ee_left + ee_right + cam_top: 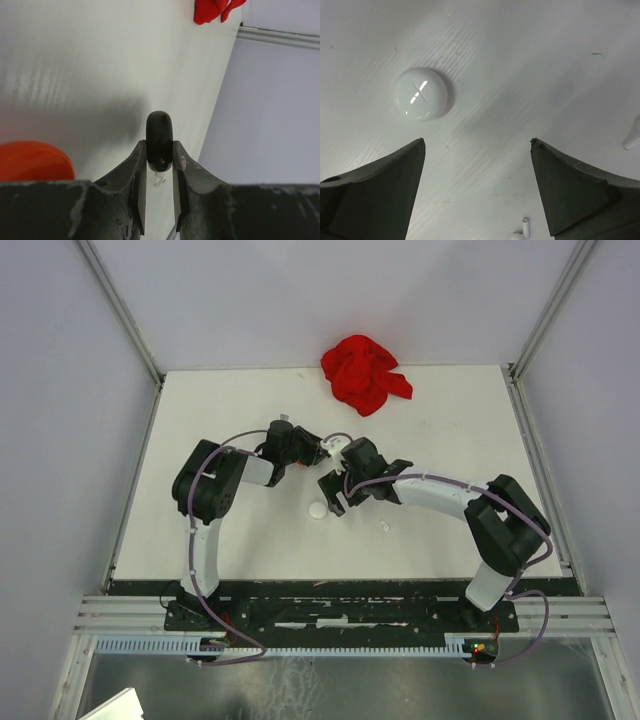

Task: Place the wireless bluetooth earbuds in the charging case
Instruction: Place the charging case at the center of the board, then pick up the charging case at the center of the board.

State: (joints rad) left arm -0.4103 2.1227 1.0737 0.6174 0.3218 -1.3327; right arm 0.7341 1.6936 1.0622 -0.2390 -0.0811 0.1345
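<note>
My left gripper [160, 146] is shut on a black rounded disc [160, 132], held edge-on above the table; in the top view the gripper [312, 451] is at mid-table. A small white piece [160, 179] shows below the disc, between the fingers. My right gripper [477, 142] is open and empty, hovering just right of a white round disc [421, 93], which also shows in the top view [318, 510]. A tiny white earbud [522, 231] lies between the fingers near the frame bottom. Another white stem [632, 140] sits at the right edge. One white earbud [385, 528] lies near the right arm.
A crumpled red cloth [365, 373] lies at the back of the white table [450, 430], also in the left wrist view [215, 10]. A red-orange rounded thing [32, 161] sits at the lower left of the left wrist view. Grey walls enclose the table.
</note>
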